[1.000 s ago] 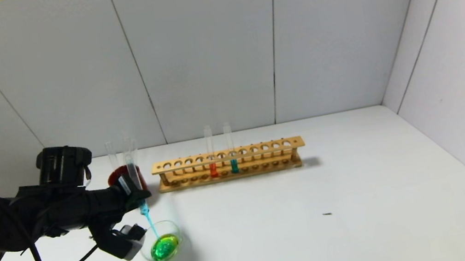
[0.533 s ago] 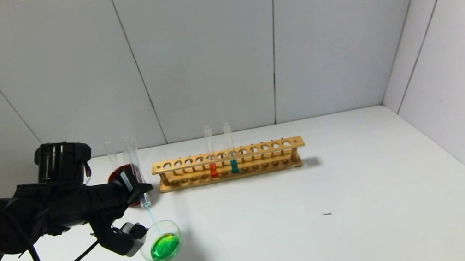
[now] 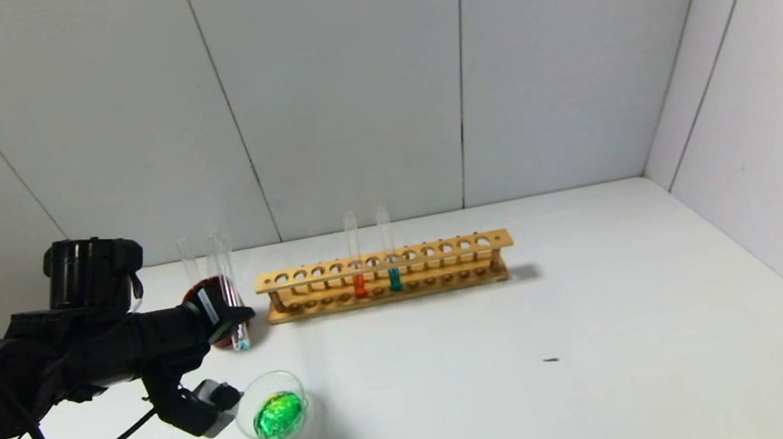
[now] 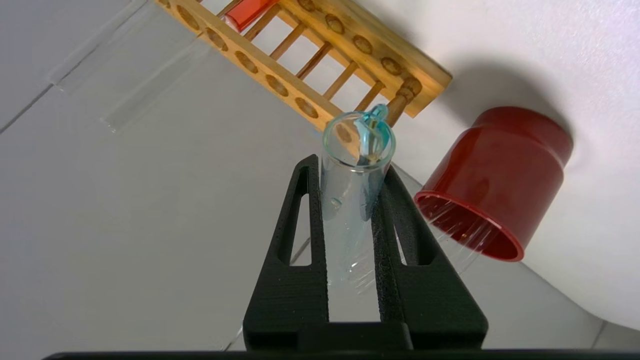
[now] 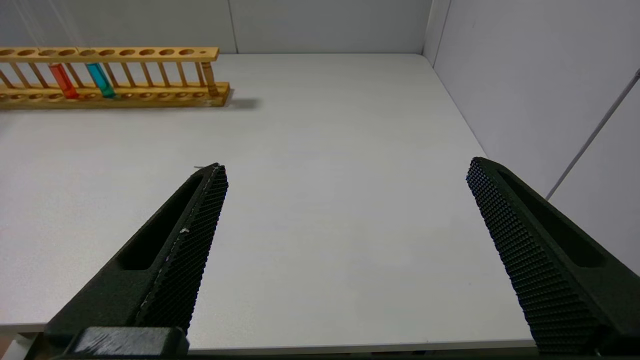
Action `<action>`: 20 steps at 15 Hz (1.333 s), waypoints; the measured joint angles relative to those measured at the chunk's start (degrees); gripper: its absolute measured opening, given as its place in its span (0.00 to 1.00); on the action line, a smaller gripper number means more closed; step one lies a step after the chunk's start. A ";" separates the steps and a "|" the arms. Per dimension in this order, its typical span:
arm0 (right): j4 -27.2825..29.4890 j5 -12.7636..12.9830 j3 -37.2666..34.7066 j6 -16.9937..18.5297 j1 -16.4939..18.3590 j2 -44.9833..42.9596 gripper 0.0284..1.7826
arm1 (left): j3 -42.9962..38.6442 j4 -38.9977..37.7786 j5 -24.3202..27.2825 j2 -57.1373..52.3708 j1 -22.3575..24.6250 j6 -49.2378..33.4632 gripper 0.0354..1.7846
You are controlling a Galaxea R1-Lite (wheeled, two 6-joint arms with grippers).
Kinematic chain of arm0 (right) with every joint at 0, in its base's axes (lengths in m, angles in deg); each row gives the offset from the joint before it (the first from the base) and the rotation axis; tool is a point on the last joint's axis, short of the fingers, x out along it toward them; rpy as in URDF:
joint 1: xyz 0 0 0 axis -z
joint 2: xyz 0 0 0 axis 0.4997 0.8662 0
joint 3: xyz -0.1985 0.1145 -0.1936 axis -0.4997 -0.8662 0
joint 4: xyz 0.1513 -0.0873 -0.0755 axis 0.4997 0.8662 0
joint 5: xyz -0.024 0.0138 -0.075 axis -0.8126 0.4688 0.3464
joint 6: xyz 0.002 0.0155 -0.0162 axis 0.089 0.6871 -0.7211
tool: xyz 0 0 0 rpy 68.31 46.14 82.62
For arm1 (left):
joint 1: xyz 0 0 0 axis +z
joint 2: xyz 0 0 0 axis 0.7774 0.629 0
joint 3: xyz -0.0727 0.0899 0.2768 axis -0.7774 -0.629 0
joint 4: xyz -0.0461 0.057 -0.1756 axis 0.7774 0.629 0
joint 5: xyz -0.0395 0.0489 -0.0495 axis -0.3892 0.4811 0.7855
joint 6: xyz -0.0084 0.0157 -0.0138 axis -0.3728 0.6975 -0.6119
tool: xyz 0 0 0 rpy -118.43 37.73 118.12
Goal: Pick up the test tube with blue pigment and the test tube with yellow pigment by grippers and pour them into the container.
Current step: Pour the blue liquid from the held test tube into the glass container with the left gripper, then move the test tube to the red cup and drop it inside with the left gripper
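Note:
My left gripper (image 3: pixel 228 321) is shut on the test tube with blue pigment (image 3: pixel 231 296), which stands almost vertical with its mouth down. The tube is nearly empty, with a trace of blue at its mouth. It hangs above the table behind the container (image 3: pixel 273 413), a clear glass dish holding green liquid. In the left wrist view the tube (image 4: pixel 356 200) sits between the black fingers (image 4: pixel 300 220). No tube with yellow liquid shows. My right gripper (image 5: pixel 345 170) is open and empty, well above the table's right front.
A dark red cup (image 3: pixel 208 289) with empty clear tubes in it stands just behind the held tube and also shows in the left wrist view (image 4: pixel 500 175). The wooden rack (image 3: pixel 385 275) holds an orange tube (image 3: pixel 359 284) and a teal tube (image 3: pixel 394 277).
The blue stream into the dish has stopped. My left gripper has risen a little, and the tube has swung closer to vertical.

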 joint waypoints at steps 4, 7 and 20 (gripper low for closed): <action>0.00 -0.02 0.00 0.01 0.00 0.00 0.98 | 0.02 0.00 -0.04 -0.30 0.04 0.50 0.16; 0.00 -0.02 0.00 0.01 0.00 0.00 0.98 | -0.16 0.00 -0.09 -0.39 0.04 1.07 0.16; 0.00 -0.02 0.00 0.01 0.00 0.00 0.98 | -1.16 -9.23 -0.11 -12.73 3.73 -76.54 0.16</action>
